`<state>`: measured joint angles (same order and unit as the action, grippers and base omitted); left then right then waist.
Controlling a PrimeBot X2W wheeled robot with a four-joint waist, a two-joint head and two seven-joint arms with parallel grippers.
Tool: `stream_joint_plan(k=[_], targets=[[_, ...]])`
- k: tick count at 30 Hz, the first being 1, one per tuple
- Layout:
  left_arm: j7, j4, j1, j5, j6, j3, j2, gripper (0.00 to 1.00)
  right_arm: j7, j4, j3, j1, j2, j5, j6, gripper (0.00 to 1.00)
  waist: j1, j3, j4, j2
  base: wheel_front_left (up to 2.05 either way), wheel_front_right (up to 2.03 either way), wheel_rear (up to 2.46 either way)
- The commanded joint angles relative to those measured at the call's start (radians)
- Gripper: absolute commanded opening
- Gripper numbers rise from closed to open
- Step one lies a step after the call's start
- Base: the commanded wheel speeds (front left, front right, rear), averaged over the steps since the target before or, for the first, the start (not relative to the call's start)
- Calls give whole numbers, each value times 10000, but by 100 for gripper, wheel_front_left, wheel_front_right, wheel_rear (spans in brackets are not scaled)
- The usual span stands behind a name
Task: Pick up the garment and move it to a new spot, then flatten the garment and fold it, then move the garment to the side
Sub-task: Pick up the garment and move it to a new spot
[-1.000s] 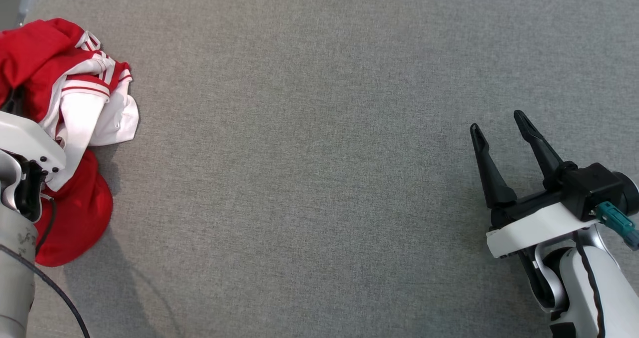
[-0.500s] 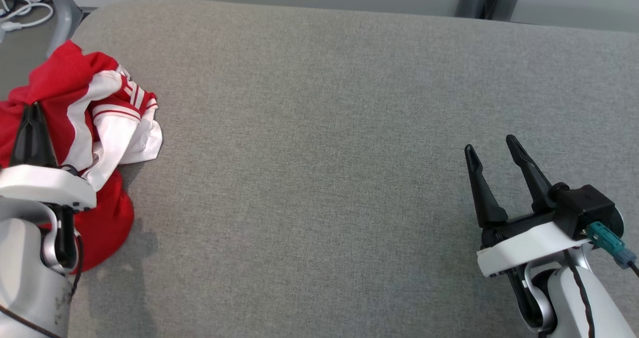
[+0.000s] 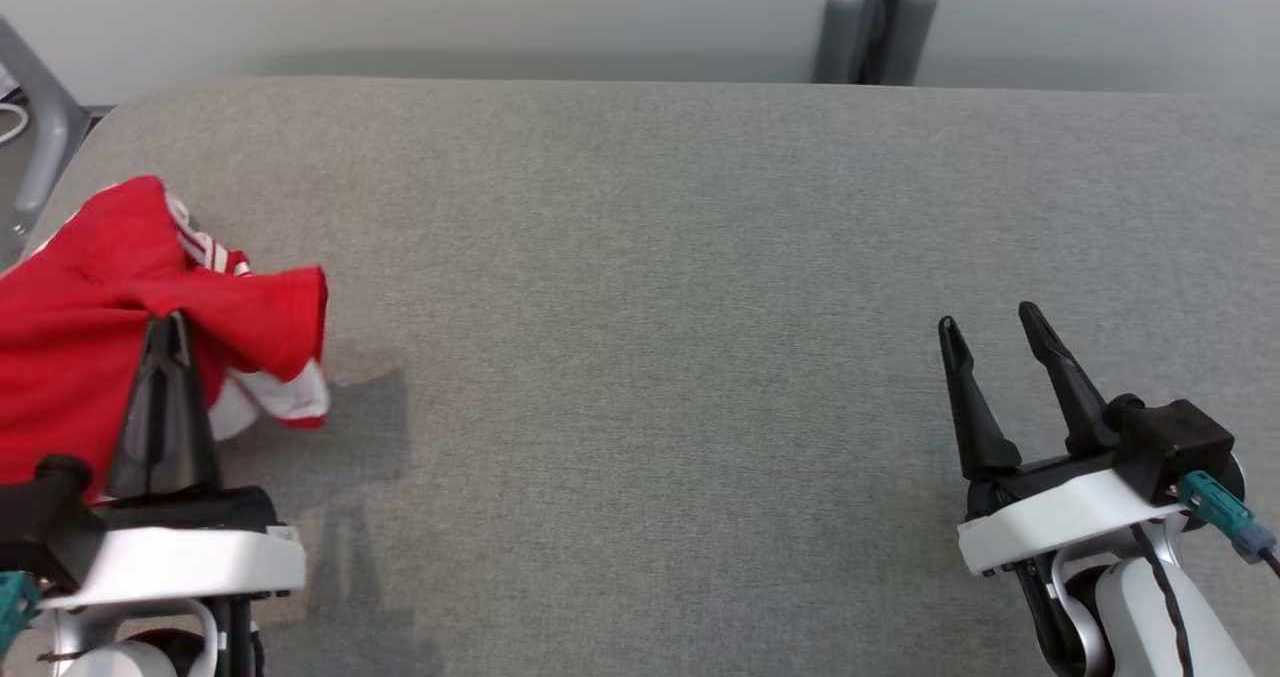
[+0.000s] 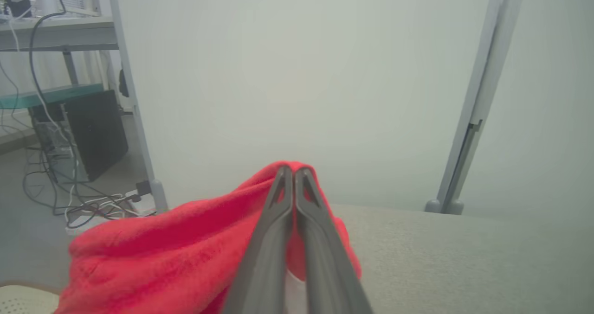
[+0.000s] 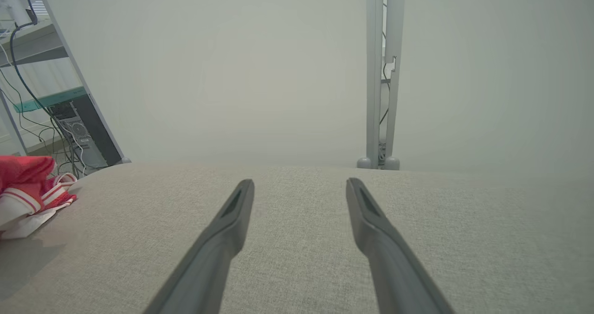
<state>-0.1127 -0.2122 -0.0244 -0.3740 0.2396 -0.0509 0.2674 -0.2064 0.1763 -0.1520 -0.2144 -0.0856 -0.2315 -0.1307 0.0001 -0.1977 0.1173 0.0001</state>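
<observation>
Lifting has started: the garment [image 3: 70,357], red with white striped trim, is at the far-left edge of the tabletop [image 3: 650,377], and its top fold is draped over the left end effector [image 3: 165,329]. In the left wrist view the fingers [image 4: 267,240] are pressed together on a ridge of red cloth, so the pinch looks sound.

A second ago it was a low crumple with the white panel on top. Half a second ago the fingers were buried in the red part. Now the red is pulled up, the white trim hangs underneath, and a shadow falls on the tabletop just right of it, so I read that side as off the surface. Can't tell how much on the left is lifted.

The head camera tilted up over the same second (the far edge and the wall came into view), so most of the picture shift isn't cloth motion.

The right end effector [image 3: 988,315] is spread and holding nothing, well apart at lower right.

Read: grasp done, carry to the new spot pending. With a single-point pinch the cloth will likely land bunched, so flattening probably needs both arms.
</observation>
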Motion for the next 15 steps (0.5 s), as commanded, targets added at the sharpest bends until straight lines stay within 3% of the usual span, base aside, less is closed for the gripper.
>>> stream_joint_plan(k=[1, 7, 15], targets=[[19, -120, -3, 62, 22, -30, 25, 0, -90, 15, 58, 79, -5, -37, -1, 100, -1, 68, -125, -1, 0, 0, 0], [724, -1364, -192, 401, -95, -782, 89, 0, -146, 84, 287, 112, 52, 35, -2, 100, -1, 129, -684, -1, 0, 0, 0], [1090, -1027, -1433, 385, -844, -1956, -147, 0, -216, 6, 284, -114, 189, -267, -1, 100, -1, 75, -2191, -1, 0, 0, 0]])
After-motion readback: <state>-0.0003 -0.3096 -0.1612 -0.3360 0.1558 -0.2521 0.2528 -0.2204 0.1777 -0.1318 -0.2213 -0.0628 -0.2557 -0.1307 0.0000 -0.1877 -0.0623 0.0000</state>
